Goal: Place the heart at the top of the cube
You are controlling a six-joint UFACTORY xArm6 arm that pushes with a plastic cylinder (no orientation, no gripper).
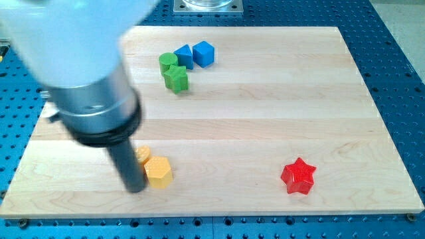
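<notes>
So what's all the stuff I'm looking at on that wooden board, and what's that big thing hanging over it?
Wooden board: one, pale, on a blue perforated table.
Blue cube: one, top centre.
Blue block: one, touching the cube's left.
Green cylinder: one, left of the blue pair.
Green block: one, just below the cylinder.
Red star: one, bottom right.
Yellow hexagon: one, bottom left.
Orange block: one, partly hidden behind the rod.
My arm: large, blurred, top left.
My tip: dark, beside the hexagon's left.

My tip (pixel 135 188) touches the yellow hexagonal block (pixel 158 172) from the view's left.
</notes>
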